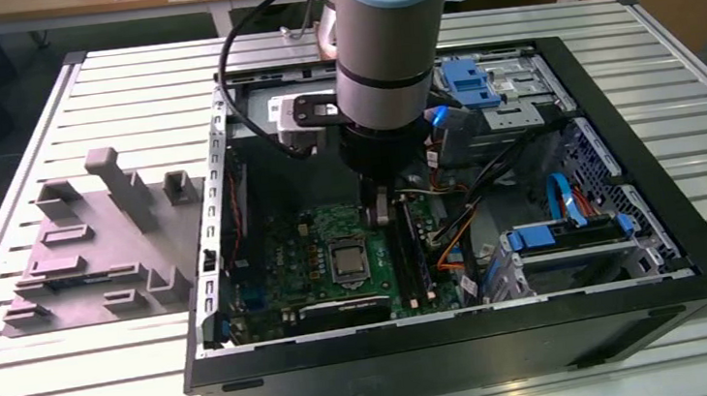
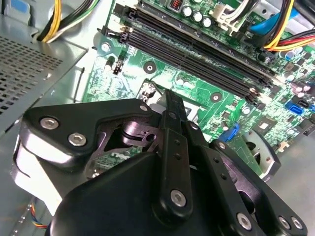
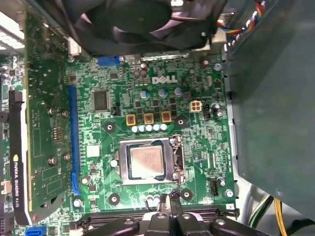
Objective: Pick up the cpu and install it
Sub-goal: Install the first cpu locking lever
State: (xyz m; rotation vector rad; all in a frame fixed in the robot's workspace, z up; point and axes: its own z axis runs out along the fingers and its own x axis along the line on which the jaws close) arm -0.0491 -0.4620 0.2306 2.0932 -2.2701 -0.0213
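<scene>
Gripper (image 3: pixel 170 206) fingers pressed together, nothing between them, touching nothing. It hangs over the green board (image 3: pixel 197 142) just beside the memory slots (image 2: pixel 197 54). Chip (image 3: pixel 146 162) sits flat in its socket frame (image 3: pixel 174 160); exterior view shows it (image 1: pixel 347 258) inside the open computer case (image 1: pixel 668 226).

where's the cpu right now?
The cpu sits in the socket frame on the green motherboard in the first wrist view, between the memory slots and the fan.

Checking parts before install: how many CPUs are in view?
1. The cpu sits in the motherboard socket, also seen in the exterior view. The arm and claw may hide others.
</scene>
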